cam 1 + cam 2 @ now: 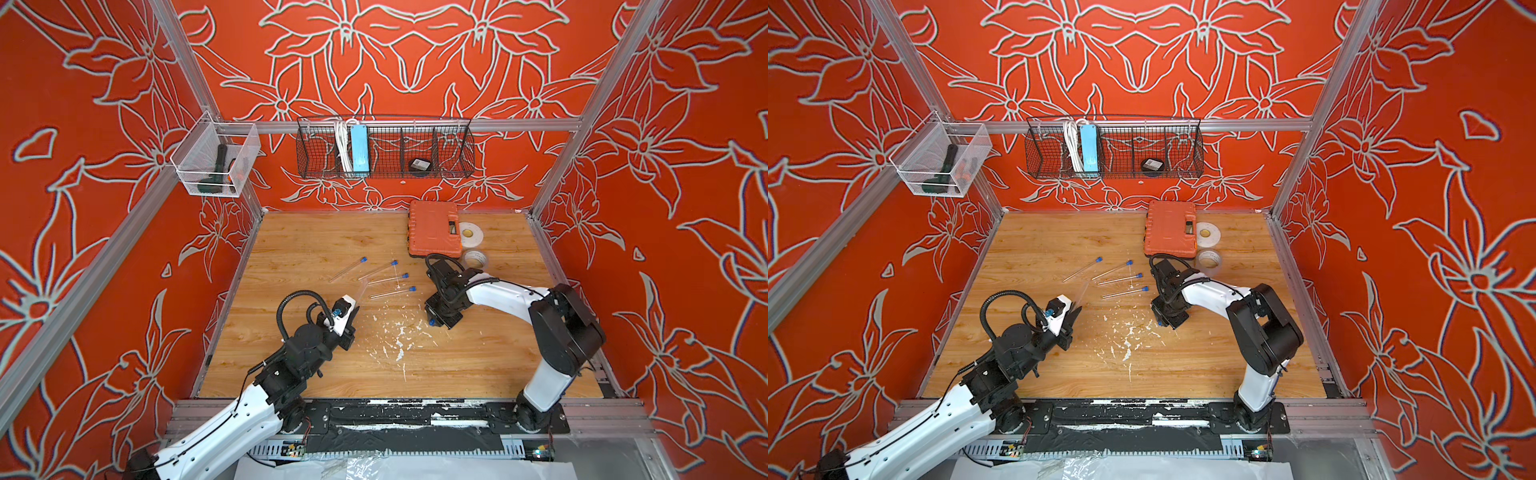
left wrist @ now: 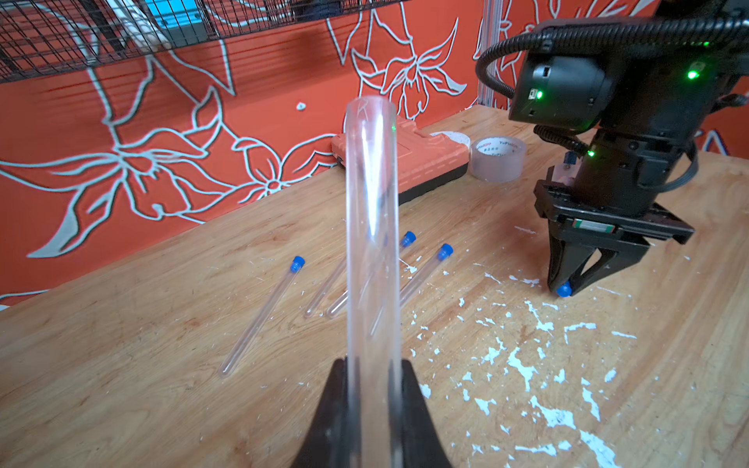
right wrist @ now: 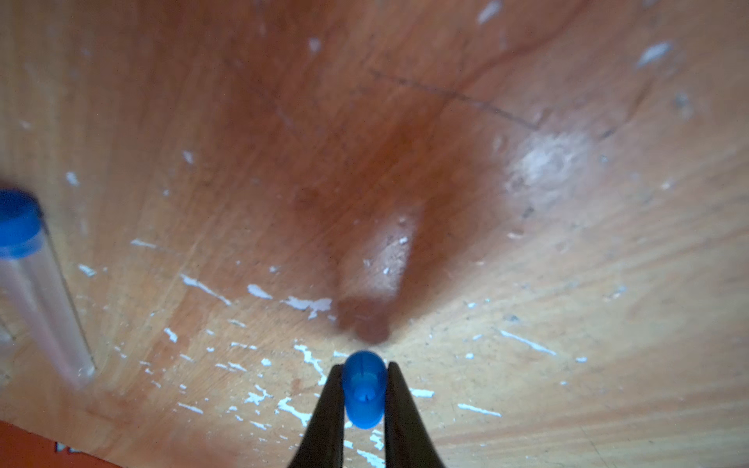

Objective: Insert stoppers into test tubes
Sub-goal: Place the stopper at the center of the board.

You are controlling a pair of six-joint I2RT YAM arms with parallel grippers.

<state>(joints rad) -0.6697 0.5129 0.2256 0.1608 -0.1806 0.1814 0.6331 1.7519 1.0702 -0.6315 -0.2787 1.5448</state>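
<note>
The left gripper (image 2: 373, 366) is clenched on an open, unstoppered test tube (image 2: 371, 194), which sticks out beyond its fingertips clear of the wooden table (image 2: 121, 385). The right gripper (image 3: 363, 370) pinches a blue stopper (image 3: 364, 399) low over the white paint flecks (image 3: 308, 304). Four stoppered test tubes (image 1: 392, 293) lie near one another on the table, farther back between the two grippers.

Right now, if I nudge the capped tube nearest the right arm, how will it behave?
The tube would probably roll: it's a round cylinder lying flat on the smooth table. Thin, clear and empty, it's likely light and stiff. Possibly fragile, if glass; can't tell.
</note>
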